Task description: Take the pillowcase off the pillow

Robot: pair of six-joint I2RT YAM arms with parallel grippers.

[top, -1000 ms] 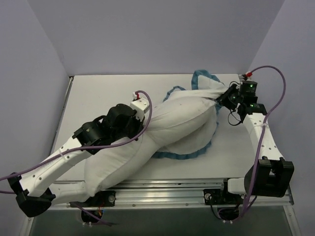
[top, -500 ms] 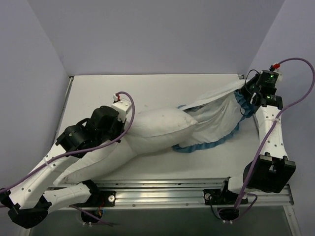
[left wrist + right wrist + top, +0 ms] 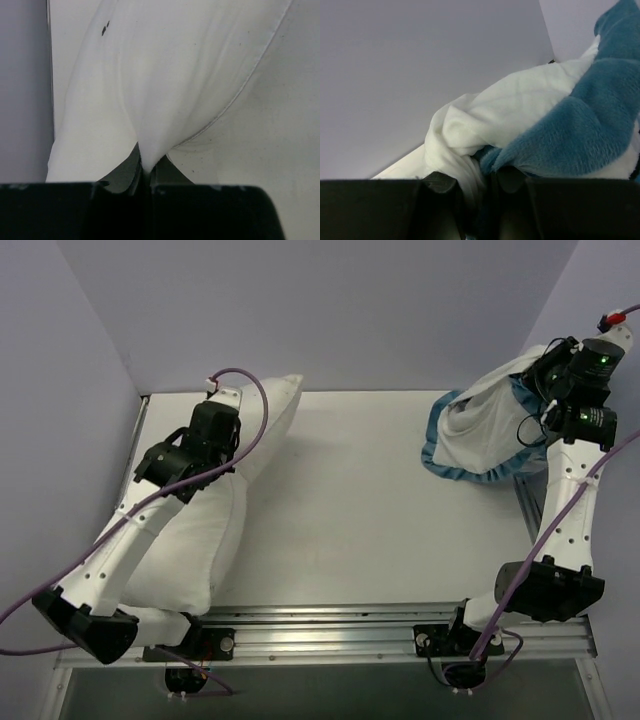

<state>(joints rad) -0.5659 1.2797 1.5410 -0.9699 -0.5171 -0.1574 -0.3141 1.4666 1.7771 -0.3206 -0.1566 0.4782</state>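
Observation:
The plain white pillow [image 3: 200,540] lies along the table's left side, its far corner lifted near the back wall. My left gripper [image 3: 222,405] is shut on a pinch of the pillow [image 3: 145,100]. The pillowcase [image 3: 480,435], inside out with white fabric and blue ruffled edge showing, hangs bunched at the back right, fully off the pillow. My right gripper [image 3: 553,365] is raised and shut on the pillowcase [image 3: 530,125], with white cloth and blue trim between the jaws.
The white table [image 3: 360,520] has lilac walls at the back and both sides. A metal rail [image 3: 330,625] runs along the near edge. Purple cables loop off both arms.
My left arm pulled the pillow left and back to the left wall. My right arm lifted the pillowcase up and right; it came off the pillow and the two now lie apart.

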